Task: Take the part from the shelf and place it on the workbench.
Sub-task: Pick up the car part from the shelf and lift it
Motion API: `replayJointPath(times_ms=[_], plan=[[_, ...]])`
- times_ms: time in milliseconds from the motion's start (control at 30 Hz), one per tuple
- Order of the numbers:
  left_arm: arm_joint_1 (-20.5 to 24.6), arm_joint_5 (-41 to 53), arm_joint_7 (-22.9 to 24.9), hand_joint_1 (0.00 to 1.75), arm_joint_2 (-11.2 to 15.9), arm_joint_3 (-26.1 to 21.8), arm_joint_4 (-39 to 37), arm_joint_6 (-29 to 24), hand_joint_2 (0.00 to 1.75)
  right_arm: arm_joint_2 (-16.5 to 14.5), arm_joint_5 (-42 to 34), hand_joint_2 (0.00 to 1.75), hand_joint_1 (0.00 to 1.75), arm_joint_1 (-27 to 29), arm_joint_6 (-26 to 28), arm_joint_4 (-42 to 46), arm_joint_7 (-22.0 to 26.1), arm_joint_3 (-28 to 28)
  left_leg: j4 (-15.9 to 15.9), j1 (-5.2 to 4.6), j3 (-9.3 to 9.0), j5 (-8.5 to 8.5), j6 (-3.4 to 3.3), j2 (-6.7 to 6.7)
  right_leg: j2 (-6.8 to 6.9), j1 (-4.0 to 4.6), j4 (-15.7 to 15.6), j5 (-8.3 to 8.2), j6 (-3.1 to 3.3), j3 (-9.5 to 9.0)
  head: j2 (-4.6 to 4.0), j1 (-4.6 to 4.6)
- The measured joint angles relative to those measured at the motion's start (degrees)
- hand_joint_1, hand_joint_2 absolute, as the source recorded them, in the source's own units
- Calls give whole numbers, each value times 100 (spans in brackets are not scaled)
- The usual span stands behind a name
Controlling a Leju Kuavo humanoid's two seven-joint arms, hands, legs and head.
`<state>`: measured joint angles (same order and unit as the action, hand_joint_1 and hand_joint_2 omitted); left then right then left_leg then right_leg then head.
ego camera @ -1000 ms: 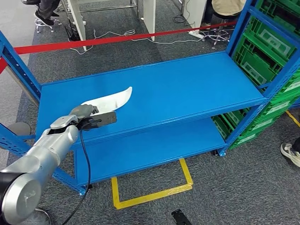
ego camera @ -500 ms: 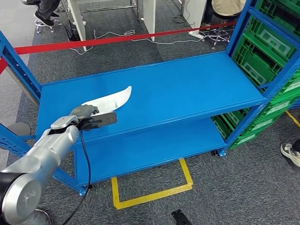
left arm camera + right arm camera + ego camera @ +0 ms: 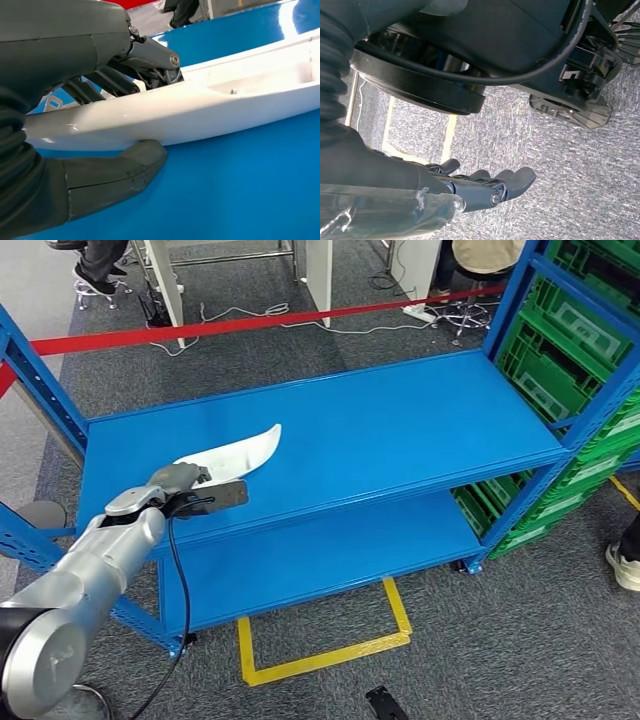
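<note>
Head view: left hand (image 3: 178, 483) still clamps white part (image 3: 235, 452) on blue shelf (image 3: 392, 430), unmoved; right hand (image 3: 486, 187) empty, fingers apart.

No readable text, label or number anywhere (floor markings are plain).

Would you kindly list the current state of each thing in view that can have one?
white curved part: lying on the blue shelf's top deck, gripped at its near end.
left robot hand: closed around the part, thumb on one side, fingers on the other.
right robot hand: hanging over the grey carpet, fingers extended, holding nothing.
green crates: stacked in the rack at the right.
</note>
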<state>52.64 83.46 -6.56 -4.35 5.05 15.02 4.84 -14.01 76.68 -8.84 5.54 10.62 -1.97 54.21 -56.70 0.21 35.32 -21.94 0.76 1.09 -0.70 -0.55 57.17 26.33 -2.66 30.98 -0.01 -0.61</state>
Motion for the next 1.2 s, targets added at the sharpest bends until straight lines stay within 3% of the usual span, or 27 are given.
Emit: replayJointPath(times_ms=[333,733,967,1200], plan=[[40,51,-667,175,-129,27,15,-1338,175,0,-79,175,0,42,53,0,38,73,-1,0,6,1,0,0,1,-1,0,-1,0,12,0,1],[548,26,-1717,175,-748,448,301,-1877,175,9,-209,175,0,71,116,2,136,232,-2,-3,20,-2,-3,-2,-5,-5,-2,-1,-1,27,-1,-1],[569,-538,-1965,175,-1214,1290,787,-1871,175,37,-252,175,0,98,139,2,178,316,-2,-7,31,-2,-3,-2,-7,-7,-2,-3,-5,34,1,1],[565,-1180,-1947,175,-1292,2211,1208,-1840,175,45,-263,175,0,112,158,2,181,400,-1,-7,33,-2,-3,-2,-5,-8,-2,-4,-7,37,0,1]])
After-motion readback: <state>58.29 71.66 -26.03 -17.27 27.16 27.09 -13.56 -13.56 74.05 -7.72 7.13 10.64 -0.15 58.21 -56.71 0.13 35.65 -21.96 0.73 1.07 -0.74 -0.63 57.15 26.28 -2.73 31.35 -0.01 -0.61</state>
